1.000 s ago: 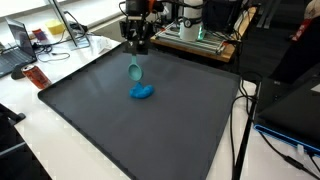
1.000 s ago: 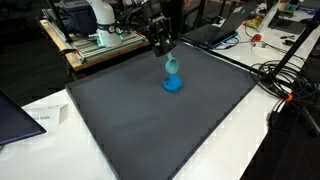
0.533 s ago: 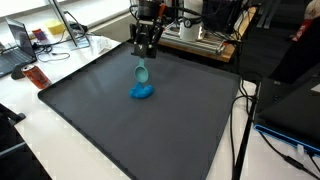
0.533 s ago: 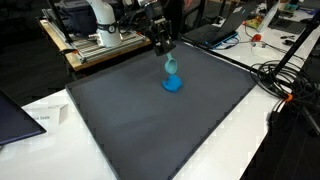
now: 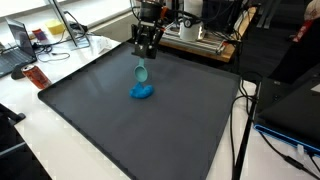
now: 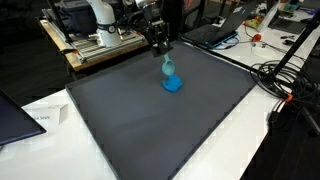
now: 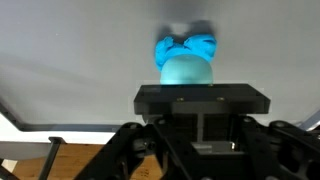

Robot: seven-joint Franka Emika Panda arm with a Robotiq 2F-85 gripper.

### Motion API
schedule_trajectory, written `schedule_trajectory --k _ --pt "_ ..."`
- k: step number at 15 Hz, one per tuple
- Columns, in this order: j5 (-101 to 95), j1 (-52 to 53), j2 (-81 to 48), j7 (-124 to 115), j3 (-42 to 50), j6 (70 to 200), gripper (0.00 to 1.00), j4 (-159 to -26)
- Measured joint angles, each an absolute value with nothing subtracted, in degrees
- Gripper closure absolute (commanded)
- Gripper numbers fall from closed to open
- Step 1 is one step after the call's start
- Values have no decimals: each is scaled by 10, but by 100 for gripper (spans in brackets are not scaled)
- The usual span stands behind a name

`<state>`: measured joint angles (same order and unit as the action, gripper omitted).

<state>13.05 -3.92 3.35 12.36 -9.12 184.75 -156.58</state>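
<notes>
My gripper (image 5: 146,47) is shut on a light teal rounded object (image 5: 141,72) that hangs from its fingers. It hangs just above a bright blue lumpy object (image 5: 143,92), which lies on the dark grey mat (image 5: 120,130). Both exterior views show this, with the gripper (image 6: 160,43), the teal object (image 6: 168,66) and the blue object (image 6: 173,84) stacked in a line. In the wrist view the teal object (image 7: 186,72) sits just beyond the gripper (image 7: 190,86), and the blue object (image 7: 202,45) lies behind it. The fingertips themselves are hidden by the black gripper body.
A metal frame with equipment (image 5: 200,40) stands behind the mat. A red object (image 5: 35,76) and a laptop (image 5: 15,45) lie on the white table at one side. Cables (image 6: 285,85) and a tripod leg run along another edge. A paper (image 6: 40,118) lies near a mat corner.
The gripper with the teal object has shifted slightly sideways, and it still hangs over the blue object. Almost nothing has moved in the last half second.
</notes>
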Motion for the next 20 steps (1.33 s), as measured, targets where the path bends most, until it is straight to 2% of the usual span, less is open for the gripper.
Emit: schedule_trajectory --k 5,6,12,20 --pt "106 -22 34 92 -81 1847 53 -1565" --pt "106 -21 34 92 -81 1847 78 -1565" --pt "66 -18 32 80 -73 1847 78 -1566" --pt "36 -78 39 80 -143 1846 78 -1563"
